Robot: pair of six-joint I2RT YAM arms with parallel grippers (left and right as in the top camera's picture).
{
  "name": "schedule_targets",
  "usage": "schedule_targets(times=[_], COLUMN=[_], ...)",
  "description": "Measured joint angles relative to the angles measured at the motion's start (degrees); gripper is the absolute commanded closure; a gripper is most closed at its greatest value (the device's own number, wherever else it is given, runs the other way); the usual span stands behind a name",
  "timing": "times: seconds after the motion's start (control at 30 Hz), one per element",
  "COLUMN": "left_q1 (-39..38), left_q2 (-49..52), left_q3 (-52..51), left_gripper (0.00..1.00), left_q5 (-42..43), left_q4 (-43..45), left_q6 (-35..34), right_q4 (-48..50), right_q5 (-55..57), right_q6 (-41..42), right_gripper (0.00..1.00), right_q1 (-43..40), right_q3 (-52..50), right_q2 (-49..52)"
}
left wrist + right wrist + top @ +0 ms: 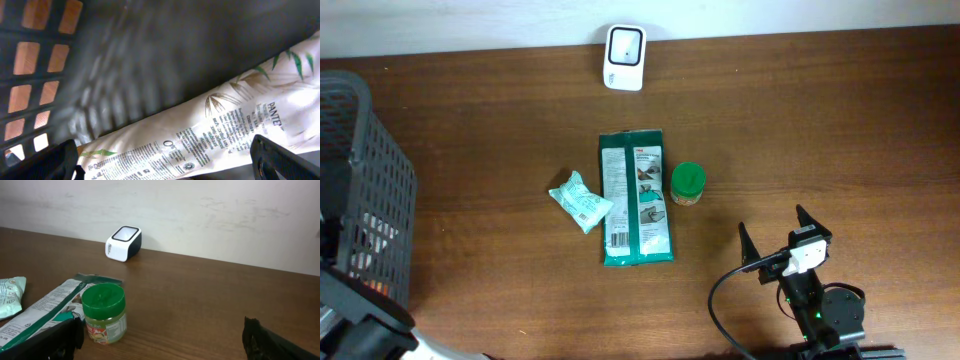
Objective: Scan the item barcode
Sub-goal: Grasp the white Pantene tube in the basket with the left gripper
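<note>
I am looking down through the left wrist camera into the basket, where the left gripper is hanging with its fingers spread wide and nothing between them. A white printed pack is lying slantwise on the basket floor just beyond the fingertips, crossing the gap between them; I cannot tell whether it is touching them.

From overhead, the right gripper is sitting released at the near right of the table, jaws wide and empty. It is pointing toward a green-lidded jar, which is standing near it but apart. Just left of the jar a green pouch is lying flat, with a small pale packet at its left edge. The scanner is standing at the far edge, well apart from both grippers.
</note>
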Motion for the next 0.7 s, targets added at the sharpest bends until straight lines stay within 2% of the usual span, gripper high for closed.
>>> schedule_targets(times=[0.2, 0.27, 0.37, 0.43, 0.47, 0.57, 0.63, 0.7], left_q1=[0.81, 0.9, 0.94, 0.94, 1.01, 1.07, 1.38, 2.08], left_q2=[0.28, 1.01, 2.36, 2.89, 3.17, 3.56, 3.56, 3.85], left_q3=[-2.93, -2.91, -2.25, -2.08, -2.05, -2.05, -2.05, -2.05], left_gripper=[0.02, 0.06, 0.23, 0.47, 0.49, 0.51, 0.46, 0.36], left_q5=[0.59, 0.87, 1.81, 2.78, 3.52, 5.09, 6.71, 9.6], left_q4=[0.59, 0.63, 0.96, 2.23, 2.84, 3.67, 3.82, 5.2], left_q6=[3.39, 3.58, 4.22, 4.57, 4.68, 4.85, 4.55, -0.04], right_q4=[0.0, 0.0, 0.0, 0.0, 0.0, 0.0, 0.0, 0.0], right_q5=[0.0, -0.02, 0.0, 0.0, 0.0, -0.02, 0.0, -0.02], right_q6=[0.04, 0.02, 0.04, 0.02, 0.02, 0.0, 0.0, 0.04], right_gripper=[0.02, 0.02, 0.02, 0.02, 0.02, 0.02, 0.02, 0.02], right_q1=[0.0, 0.0, 0.0, 0.0, 0.0, 0.0, 0.0, 0.0], right_q3=[0.0, 0.0, 0.0, 0.0, 0.0, 0.0, 0.0, 0.0], right_q2=[0.0, 0.0, 0.0, 0.0, 0.0, 0.02, 0.0, 0.02])
